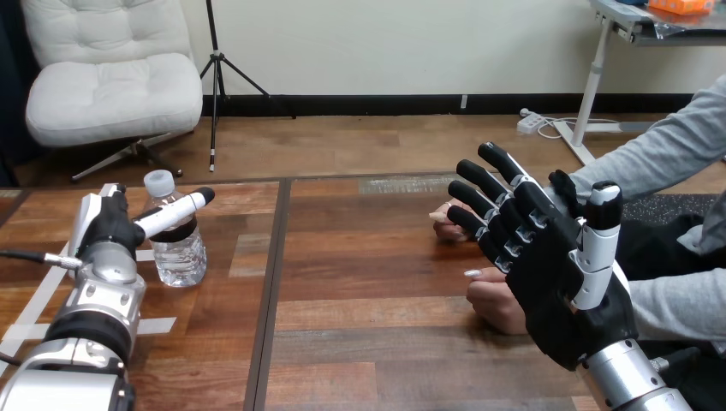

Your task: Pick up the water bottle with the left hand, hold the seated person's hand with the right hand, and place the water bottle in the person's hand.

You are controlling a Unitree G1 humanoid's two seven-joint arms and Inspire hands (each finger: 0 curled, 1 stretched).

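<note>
A clear water bottle (177, 250) with a white cap stands upright on the wooden table (377, 342) at the left. My left hand (107, 229) is open beside its left side, and part of the hand crosses the front of the bottle below the neck. At the right, my right hand (556, 287) is raised and open, palm towards the camera, fingers straight and spread. The person's nearer hand (492, 301) rests on the table just left of my palm and is partly hidden by it. Their farther hand (447, 225) lies by my fingertips. I cannot tell whether my right hand touches either.
White tape strips (34, 318) mark the table at the left beside my left forearm (90, 342). A dark seam (272, 282) runs down the table between the bottle and the person's hands. The person's grey sleeves (663, 154) come in from the right edge.
</note>
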